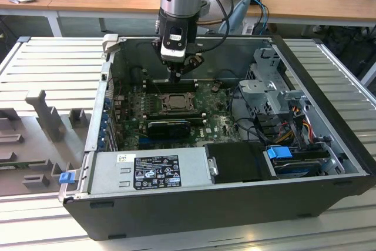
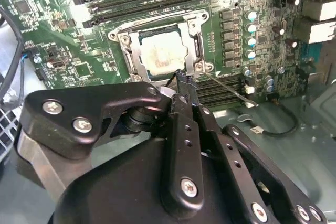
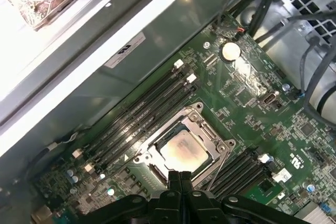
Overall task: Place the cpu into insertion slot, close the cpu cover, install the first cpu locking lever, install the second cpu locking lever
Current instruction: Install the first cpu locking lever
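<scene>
The cpu [image 2: 160, 56] [image 3: 181, 149], a pale silver square, lies in the insertion slot [image 1: 174, 103] on the green motherboard. The cpu cover [image 2: 132, 51] [image 3: 211, 134], a silver frame, lies flat around the chip. A thin metal locking lever [image 2: 231, 90] sticks out from one socket corner over the memory slots. My gripper [image 1: 177, 77] [image 2: 182, 83] [image 3: 180, 174] hangs just above the socket's edge, near that corner, fingers shut together with nothing between them.
The open computer case [image 1: 329, 69] walls in the board. Long memory slots [image 3: 142, 114] flank the socket. A grey power supply box [image 1: 150, 171] and a black cage [image 1: 241, 161] line the near side, with drive bays and cables [image 1: 282, 110] at the exterior view's right.
</scene>
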Controlling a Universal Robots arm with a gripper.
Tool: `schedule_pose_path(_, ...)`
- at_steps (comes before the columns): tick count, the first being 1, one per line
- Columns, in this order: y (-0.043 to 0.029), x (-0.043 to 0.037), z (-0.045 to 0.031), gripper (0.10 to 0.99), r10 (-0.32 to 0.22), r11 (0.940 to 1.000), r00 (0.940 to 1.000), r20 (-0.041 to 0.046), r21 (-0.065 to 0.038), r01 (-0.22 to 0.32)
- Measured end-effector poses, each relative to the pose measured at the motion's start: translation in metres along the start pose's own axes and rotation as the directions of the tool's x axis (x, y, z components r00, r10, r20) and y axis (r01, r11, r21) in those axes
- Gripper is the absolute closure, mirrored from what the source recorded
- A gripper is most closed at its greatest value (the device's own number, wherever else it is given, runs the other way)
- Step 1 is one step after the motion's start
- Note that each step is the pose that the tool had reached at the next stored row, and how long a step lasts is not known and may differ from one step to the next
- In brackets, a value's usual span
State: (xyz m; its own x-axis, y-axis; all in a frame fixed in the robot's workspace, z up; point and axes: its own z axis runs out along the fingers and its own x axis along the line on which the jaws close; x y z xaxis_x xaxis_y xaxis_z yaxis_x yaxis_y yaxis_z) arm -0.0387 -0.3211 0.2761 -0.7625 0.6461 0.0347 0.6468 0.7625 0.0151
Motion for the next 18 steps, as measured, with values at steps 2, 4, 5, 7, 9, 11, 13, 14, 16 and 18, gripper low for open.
schedule_pose_path(2,0.0,0.0,0.0,0.98,-0.024,0.9997,0.9997,-0.0004,0.001,0.024)
schedule_pose_path(4,0.0,0.0,0.0,0.98,-0.044,0.999,0.999,-0.0007,0.001,0.044)
schedule_pose_path(5,0.0,0.0,0.0,0.98,-0.057,0.9984,0.9984,-0.0009,0.002,0.057)
schedule_pose_path(7,0.0,0.0,0.0,0.98,-0.092,0.9958,0.9958,-0.0015,0.003,0.092)
schedule_pose_path(9,0.0,0.0,0.0,0.98,-0.117,0.9931,0.9931,-0.002,0.004,0.117)
schedule_pose_path(11,0.0,0.0,0.0,0.98,-0.154,0.988,0.988,-0.0028,0.005,0.154)
schedule_pose_path(13,0.0,0.0,0.0,0.98,-0.188,0.9821,0.9821,-0.0034,0.006,0.188)
schedule_pose_path(14,0.0,0.0,0.0,0.98,-0.208,0.9782,0.9782,-0.0039,0.007,0.208)
schedule_pose_path(16,0.0,0.0,0.0,0.98,-0.251,0.968,0.968,-0.0047,0.008,0.251)
schedule_pose_path(18,0.0,0.0,0.0,0.98,-0.285,0.9585,0.9585,-0.0052,0.009,0.285)
